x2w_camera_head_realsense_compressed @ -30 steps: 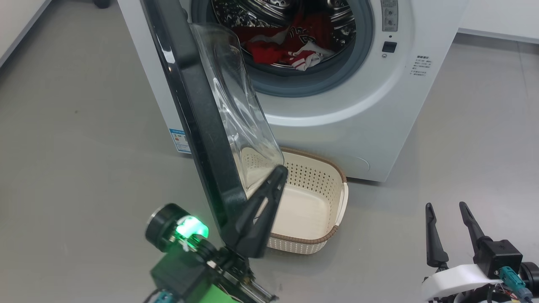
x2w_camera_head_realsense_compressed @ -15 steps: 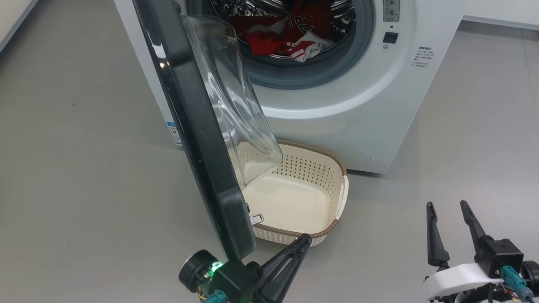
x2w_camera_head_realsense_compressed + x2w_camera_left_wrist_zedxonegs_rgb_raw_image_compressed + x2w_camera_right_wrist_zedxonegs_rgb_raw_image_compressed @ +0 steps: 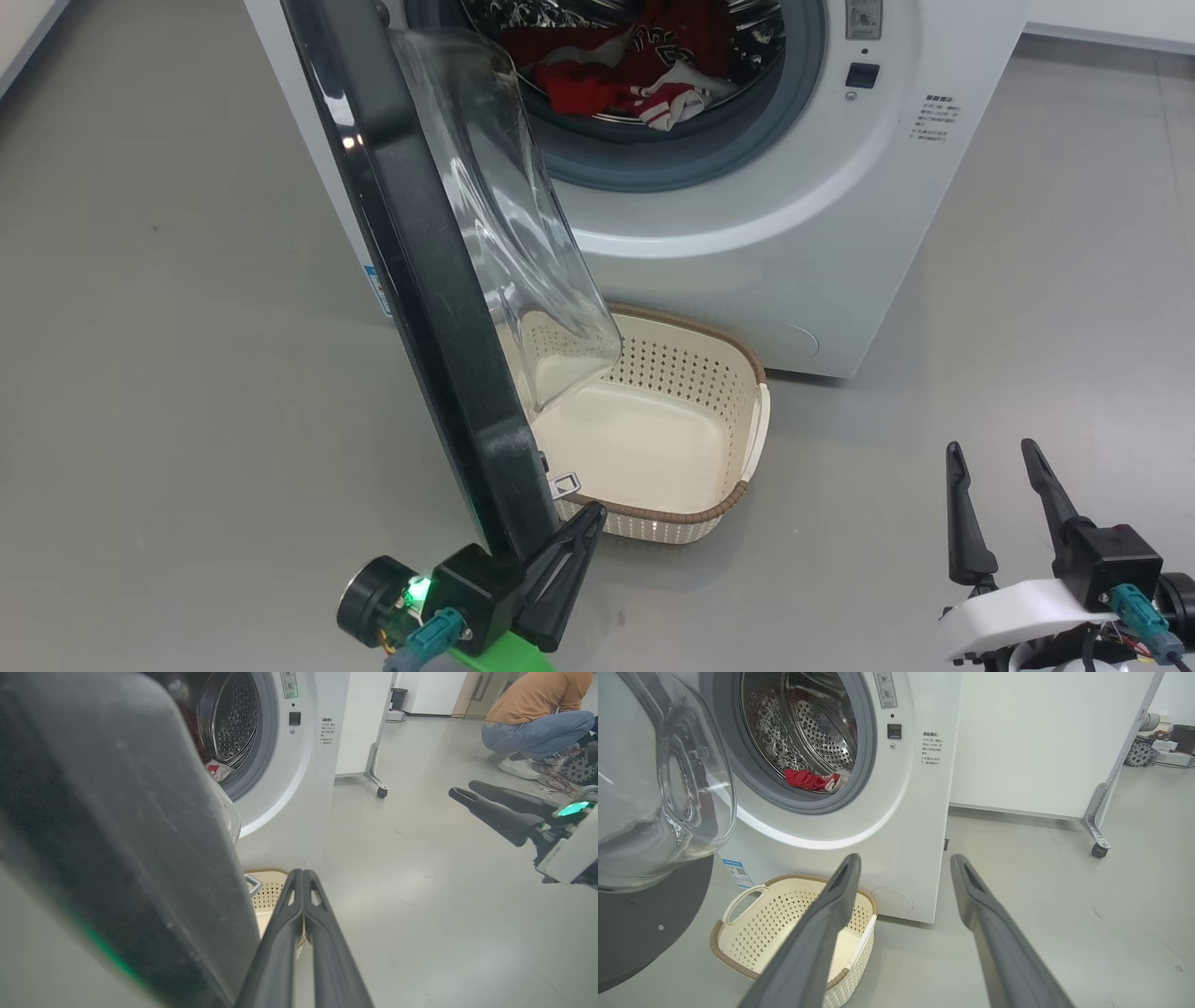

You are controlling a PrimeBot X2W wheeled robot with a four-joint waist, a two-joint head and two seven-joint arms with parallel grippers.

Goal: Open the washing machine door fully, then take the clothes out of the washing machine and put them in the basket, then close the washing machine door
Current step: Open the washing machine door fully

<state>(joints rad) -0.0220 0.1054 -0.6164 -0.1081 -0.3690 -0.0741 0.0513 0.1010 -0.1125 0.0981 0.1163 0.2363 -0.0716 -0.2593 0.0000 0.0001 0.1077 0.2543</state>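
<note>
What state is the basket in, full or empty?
Empty: the basket shows a bare cream floor; the clothes lie inside the washing machine.

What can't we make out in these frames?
- How many clothes lie in the washer: the head view's top edge cuts the opening, and the rim hides most in the wrist views.
- Basket's left end: head view, behind the door.
- Whether the left gripper touches the door: the contact spot is hidden in the head view and blurred in the left wrist view.
- Printed label: too small.
</note>
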